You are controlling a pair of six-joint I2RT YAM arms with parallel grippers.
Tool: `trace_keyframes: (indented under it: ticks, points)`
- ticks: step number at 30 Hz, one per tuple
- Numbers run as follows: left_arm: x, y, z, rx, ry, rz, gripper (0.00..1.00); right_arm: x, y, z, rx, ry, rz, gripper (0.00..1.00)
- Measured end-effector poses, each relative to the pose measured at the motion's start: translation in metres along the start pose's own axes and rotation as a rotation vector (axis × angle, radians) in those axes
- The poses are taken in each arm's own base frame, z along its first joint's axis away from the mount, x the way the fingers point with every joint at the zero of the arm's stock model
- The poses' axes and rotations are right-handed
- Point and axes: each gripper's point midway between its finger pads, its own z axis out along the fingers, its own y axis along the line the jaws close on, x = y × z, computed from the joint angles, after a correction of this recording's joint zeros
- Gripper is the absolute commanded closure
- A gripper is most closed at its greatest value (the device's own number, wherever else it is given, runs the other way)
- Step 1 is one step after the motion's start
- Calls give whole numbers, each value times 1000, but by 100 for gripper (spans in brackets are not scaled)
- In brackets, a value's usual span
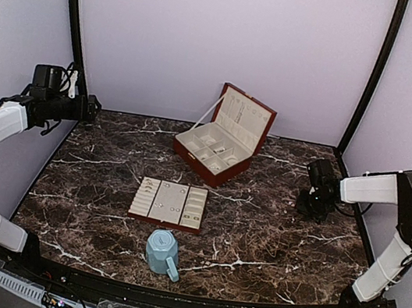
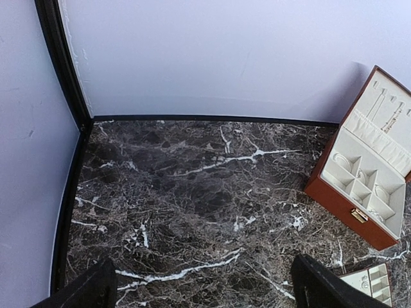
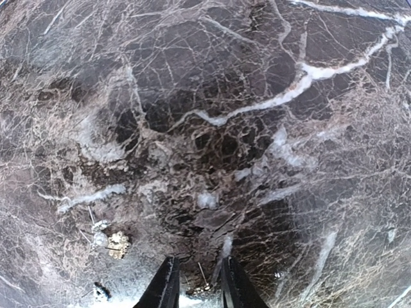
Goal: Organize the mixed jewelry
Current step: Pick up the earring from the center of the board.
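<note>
Jewelry pieces (image 1: 151,187), small, silvery: in flat cream-lined brown tray (image 1: 163,223) and open brown box (image 1: 193,160); loose bits (image 3: 101,239) on dark marble table (image 1: 270,244) beside right gripper (image 3: 198,282), fingers narrow, hold unclear. Left gripper (image 2: 202,292) fingers wide apart, empty.

No text, label, brand or number readable in any view. Box (image 1: 191,159), tray (image 1: 162,224), mug (image 1: 161,249), desk (image 1: 275,213): no legible marks. Small lit board (image 1: 58,305), lower left of top view: too small to read.
</note>
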Motion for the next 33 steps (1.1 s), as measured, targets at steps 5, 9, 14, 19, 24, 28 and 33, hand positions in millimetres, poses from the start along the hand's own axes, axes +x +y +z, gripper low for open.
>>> trace_keyframes:
  ticks: [5,9,14,19,24,28,33]
  points:
    - [-1,0,-2,0,-5,0,3,1,0,0,7,-3,-4,81]
    - [-3,-1,-3,1,-11,1,3,2,0,-1,11,-3,-10,84]
    - [-3,-1,-3,1,-11,1,3,4,1,-1,12,0,-16,86]
    - [-1,0,-3,1,-8,1,3,5,0,-3,12,-1,-19,87]
    - [1,0,-2,-1,-5,3,4,10,1,-7,10,11,-36,88]
    - [2,0,-2,0,-8,8,5,10,8,-15,-12,4,-65,88]
    - [3,-8,-1,44,-16,8,7,9,22,-29,-59,-10,-115,88]
